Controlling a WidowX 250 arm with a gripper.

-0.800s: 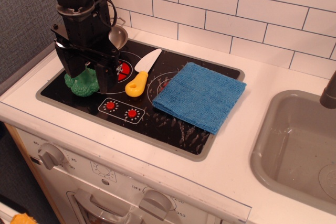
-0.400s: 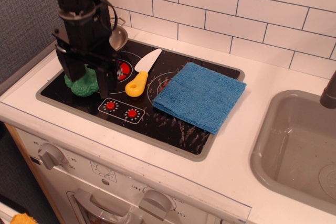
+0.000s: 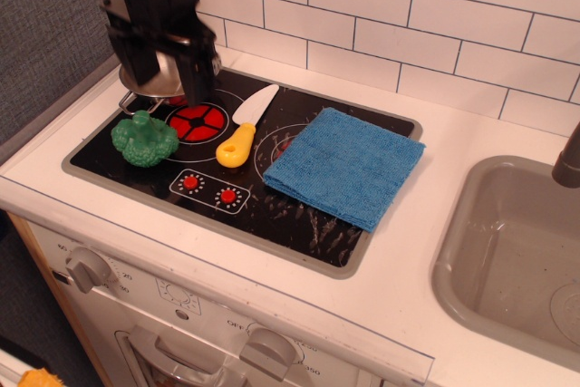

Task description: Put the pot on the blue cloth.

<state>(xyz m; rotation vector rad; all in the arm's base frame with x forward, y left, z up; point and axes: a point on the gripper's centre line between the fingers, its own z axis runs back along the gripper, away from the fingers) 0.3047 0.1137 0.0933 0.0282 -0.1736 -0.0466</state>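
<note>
Pot (image 3: 156, 86): one, shiny steel, at the back-left corner of the stovetop (image 3: 299, 224), mostly hidden behind the gripper; a thin wire loop handle shows at its left edge. Well apart from the cloth.

Gripper (image 3: 163, 68): one, black, directly over the pot. A moment ago it hung lower and nearer, in front of the broccoli, with the pot visible behind it; it has since moved back and up onto the pot's spot. Judgement: the approach to the pot is under way, the carry not yet begun. The jaws are spread, not closed or gripping the rim.

Blue cloth (image 3: 345, 166): one, folded square, on the right half of the stovetop, unmoved and bare on top, ready to receive.

Also on the stovetop:
- Toy broccoli (image 3: 143, 139): one, green, now fully uncovered.
- Toy knife (image 3: 246, 126): one, yellow handle, white blade, lying diagonally.
- Red burner (image 3: 196, 121): one large mark, now exposed.

Sink basin (image 3: 517, 260): one, grey, far right.
</note>
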